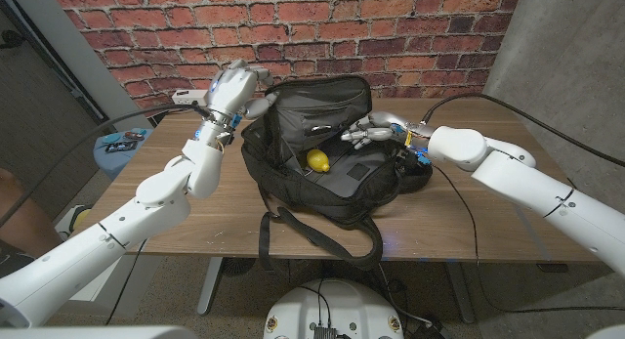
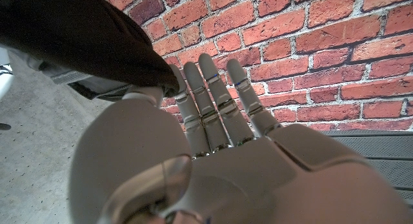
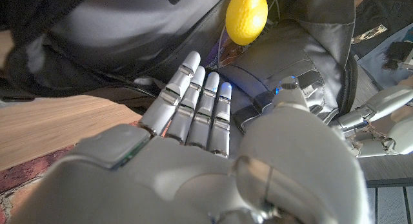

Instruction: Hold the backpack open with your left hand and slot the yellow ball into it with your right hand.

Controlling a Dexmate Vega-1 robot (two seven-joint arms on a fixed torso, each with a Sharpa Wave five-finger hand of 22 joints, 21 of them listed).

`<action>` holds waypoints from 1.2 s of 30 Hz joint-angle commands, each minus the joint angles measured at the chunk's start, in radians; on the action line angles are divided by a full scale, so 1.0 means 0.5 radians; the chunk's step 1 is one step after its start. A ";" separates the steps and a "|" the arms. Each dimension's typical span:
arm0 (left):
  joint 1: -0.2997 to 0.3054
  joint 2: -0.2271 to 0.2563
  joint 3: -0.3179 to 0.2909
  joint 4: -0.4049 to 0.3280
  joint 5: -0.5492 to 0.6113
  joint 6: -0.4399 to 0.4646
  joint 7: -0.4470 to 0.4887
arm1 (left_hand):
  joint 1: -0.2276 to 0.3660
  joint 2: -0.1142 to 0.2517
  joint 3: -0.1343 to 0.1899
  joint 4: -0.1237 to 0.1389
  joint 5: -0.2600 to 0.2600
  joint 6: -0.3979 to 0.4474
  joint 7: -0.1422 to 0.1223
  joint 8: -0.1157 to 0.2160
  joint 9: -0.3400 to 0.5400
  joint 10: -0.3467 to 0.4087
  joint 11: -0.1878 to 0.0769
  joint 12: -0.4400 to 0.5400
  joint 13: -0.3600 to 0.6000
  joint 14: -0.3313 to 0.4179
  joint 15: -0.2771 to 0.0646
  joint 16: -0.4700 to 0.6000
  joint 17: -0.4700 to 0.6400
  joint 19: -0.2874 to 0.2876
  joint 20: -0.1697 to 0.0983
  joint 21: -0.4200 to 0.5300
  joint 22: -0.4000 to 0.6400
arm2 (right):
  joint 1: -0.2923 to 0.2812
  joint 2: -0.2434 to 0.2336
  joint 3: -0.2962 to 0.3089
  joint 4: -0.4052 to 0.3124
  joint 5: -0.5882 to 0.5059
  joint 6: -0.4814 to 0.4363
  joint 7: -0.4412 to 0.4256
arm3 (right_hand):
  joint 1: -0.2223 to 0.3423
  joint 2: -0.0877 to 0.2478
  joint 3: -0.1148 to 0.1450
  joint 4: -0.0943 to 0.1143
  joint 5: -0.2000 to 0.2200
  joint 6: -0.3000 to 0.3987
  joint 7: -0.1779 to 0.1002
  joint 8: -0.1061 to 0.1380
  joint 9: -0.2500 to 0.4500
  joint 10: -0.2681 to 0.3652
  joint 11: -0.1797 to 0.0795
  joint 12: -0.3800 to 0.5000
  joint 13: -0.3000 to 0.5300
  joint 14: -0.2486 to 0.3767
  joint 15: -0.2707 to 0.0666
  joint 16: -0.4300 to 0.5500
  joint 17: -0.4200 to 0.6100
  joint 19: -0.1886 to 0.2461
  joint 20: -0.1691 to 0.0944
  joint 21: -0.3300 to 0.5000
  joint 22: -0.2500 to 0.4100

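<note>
— Where's the yellow ball (image 1: pixel 318 161)?

— Inside the black backpack (image 1: pixel 322 173), lying on the grey lining near the middle of the opened compartment. Nothing touches it.

— Left hand (image 1: pixel 231 93)?

— Raised at the bag's upper left edge, pinching the lifted flap (image 2: pixel 84 37); dark fabric sits between thumb and fingers (image 2: pixel 213 95) in the wrist view, other fingers straight against the brick wall (image 1: pixel 293 26).

— Right hand (image 1: pixel 371 132)?

— Over the bag's right side, just above the opening. Fingers (image 3: pixel 200 101) extended and apart, holding nothing, ball a little beyond the fingertips.

— Bag's position?

— On the wooden table (image 1: pixel 469 217), straps (image 1: pixel 322 243) hanging over the near edge.
</note>
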 commanded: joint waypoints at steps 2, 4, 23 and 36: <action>-0.009 -0.027 0.021 -0.008 0.010 -0.013 0.010 | 0.010 0.018 0.013 0.001 0.009 0.005 0.011 0.011 0.010 0.005 -0.011 0.000 0.004 0.022 0.002 0.000 0.011 -0.011 0.003 0.010 0.002 | -0.074 -0.059 0.067 -0.073 0.040 -0.028 -0.057 | 0.006 0.015 0.004 -0.012 0.009 0.002 -0.002 0.012 -0.002 0.020 0.005 -0.013 0.003 -0.006 -0.053 0.005 0.004 -0.011 0.000 0.003 0.010; -0.012 -0.033 0.027 -0.009 0.011 -0.017 0.008 | 0.012 0.017 0.012 0.000 0.009 0.007 0.008 0.011 0.008 0.007 -0.011 0.000 0.004 0.022 0.005 0.002 0.014 -0.010 0.002 0.012 0.002 | -0.089 -0.072 0.079 -0.082 0.044 -0.021 -0.066 | 0.012 0.018 0.006 -0.016 0.010 0.004 -0.002 0.013 -0.002 0.021 0.007 -0.014 0.002 -0.004 -0.054 0.006 0.003 -0.011 0.001 0.004 0.010; -0.079 -0.110 0.104 0.023 0.019 -0.098 0.020 | 0.009 0.016 0.010 0.001 0.009 0.004 0.008 0.015 0.005 0.008 -0.014 -0.004 0.000 0.023 0.003 -0.007 0.014 -0.016 0.003 0.022 0.000 | -0.210 -0.212 0.191 -0.228 0.075 -0.089 -0.135 | 0.017 0.032 0.009 -0.022 0.009 0.006 -0.003 0.018 -0.005 0.024 0.005 -0.026 0.001 -0.002 -0.052 0.009 0.003 -0.011 0.001 0.006 0.010; -0.107 -0.145 0.141 0.032 0.016 -0.154 0.011 | 0.011 0.019 0.009 0.002 0.009 0.005 0.013 0.016 0.001 0.007 -0.010 -0.003 0.006 0.023 0.006 -0.008 0.018 -0.020 0.004 0.027 -0.001 | -0.317 -0.306 0.293 -0.331 0.099 -0.134 -0.214 | 0.018 0.035 0.008 -0.027 0.008 0.003 0.000 0.019 -0.006 0.026 0.003 -0.031 0.002 -0.005 -0.050 0.009 0.002 -0.014 0.004 0.006 0.010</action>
